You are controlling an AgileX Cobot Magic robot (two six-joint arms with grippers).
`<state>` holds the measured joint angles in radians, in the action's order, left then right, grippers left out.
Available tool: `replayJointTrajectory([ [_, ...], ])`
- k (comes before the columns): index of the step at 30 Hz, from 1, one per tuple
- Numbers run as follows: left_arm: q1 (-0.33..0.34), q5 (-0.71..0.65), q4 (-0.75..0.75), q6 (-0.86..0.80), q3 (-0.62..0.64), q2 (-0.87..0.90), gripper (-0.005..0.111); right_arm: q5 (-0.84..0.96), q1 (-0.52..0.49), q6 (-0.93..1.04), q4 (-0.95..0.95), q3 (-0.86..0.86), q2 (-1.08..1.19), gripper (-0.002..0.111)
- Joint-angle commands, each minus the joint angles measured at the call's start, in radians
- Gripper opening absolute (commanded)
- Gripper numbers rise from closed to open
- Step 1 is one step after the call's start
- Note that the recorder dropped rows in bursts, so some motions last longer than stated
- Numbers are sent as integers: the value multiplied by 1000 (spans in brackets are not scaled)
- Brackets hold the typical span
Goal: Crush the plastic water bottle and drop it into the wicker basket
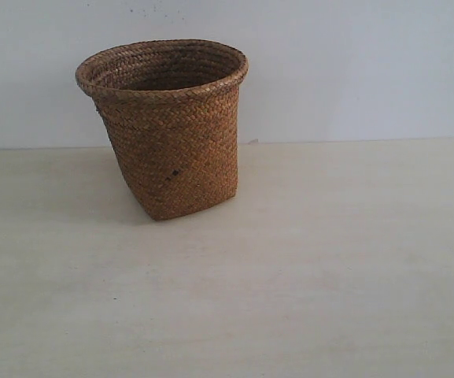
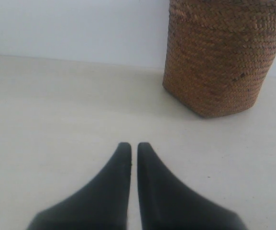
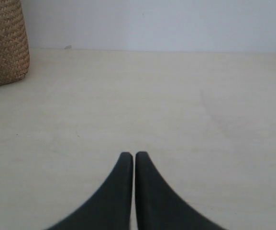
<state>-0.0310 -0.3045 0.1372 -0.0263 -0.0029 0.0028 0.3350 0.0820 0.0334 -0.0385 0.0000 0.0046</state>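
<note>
**Exterior view.** A brown woven wicker basket [image 1: 187,150], tapered from a wide round rolled rim to a narrower squarish base, stands upright on a pale, matt flat tabletop [image 1: 305,276]. Taken from the centre of the picture, the basket lies at about 10 o'clock. Its base rests flat on the tabletop, near the far edge. A small dark spot [image 1: 175,171] marks the side wall facing the camera, below mid-height. A plain white wall [image 1: 360,63] stands behind. The inside of the basket is shadowed and seen only at a shallow angle, so its contents cannot be determined. Neither arm appears in this view.

**Left wrist view.** The left gripper [image 2: 134,146] has two black curved fingers pressed together, with only a hairline slit between the tips and nothing pinched. It hangs over bare tabletop [image 2: 56,120]. Taking the fingers' pointing direction as 12 o'clock, the basket [image 2: 219,62] stands at about 1 o'clock, well apart from the fingertips.

**Right wrist view.** The right gripper [image 3: 130,155] has matching black fingers, likewise pressed together and pinching nothing. It hangs over bare tabletop [image 3: 200,105]. On the same convention, the basket [image 3: 4,43] stands at about 10 o'clock, well apart, with only part of its side wall in the picture.
</note>
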Motion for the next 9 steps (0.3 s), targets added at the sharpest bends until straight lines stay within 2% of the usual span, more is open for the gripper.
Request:
replayJointTrajectory([
  [1,2,12,8,10,3,-3,4,-9,-2,-1,-2,0,-5,0],
  [9,2,12,8,10,3,-3,4,-8,-2,-6,-2,0,-5,0],
])
